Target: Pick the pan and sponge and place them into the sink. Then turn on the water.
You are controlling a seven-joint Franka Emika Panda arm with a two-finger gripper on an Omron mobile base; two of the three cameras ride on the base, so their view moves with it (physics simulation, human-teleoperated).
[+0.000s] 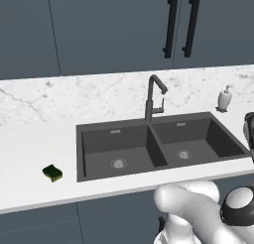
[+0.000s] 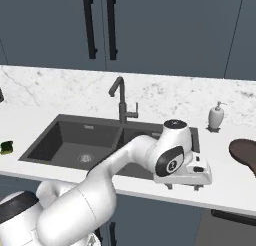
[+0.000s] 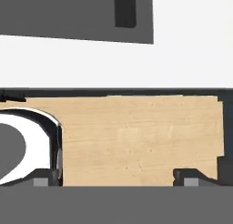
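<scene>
Pan (image 2: 245, 156): lies on the white surface (image 1: 30, 149) to the right of the sink, cut off by the edge of the right base view; just its dark brown round body shows, and the handle is out of sight.
Sponge (image 1: 52, 173): sits flat on the surface left of the sink, near the front edge, well apart from the pan; also seen at the left edge of the right base view.
Sink (image 1: 79, 153): dark double basin, both basins bare but for their drains; nothing placed in it yet.
Faucet (image 1: 154, 96): stands behind the centre divider, lever at its side; no water runs.
Soap dispenser (image 2: 216, 116): upright at the back right, between faucet and pan, apart from both.
Gripper (image 2: 182, 186): hangs over the front edge of the surface at the right basin, pointing down, between sink and pan.
Jaws: two small tips set wide apart in the hand view, nothing between them.
Pan handling, my judgement: stiff and fairly heavy, weight off-centre; the rim nearest the sink or the handle base looks the surest hold, since a smooth wall may slip.
Sponge handling, my judgement: light and soft, gives under pressure; pinch across its short sides.
Progress: neither item picked yet.
</scene>
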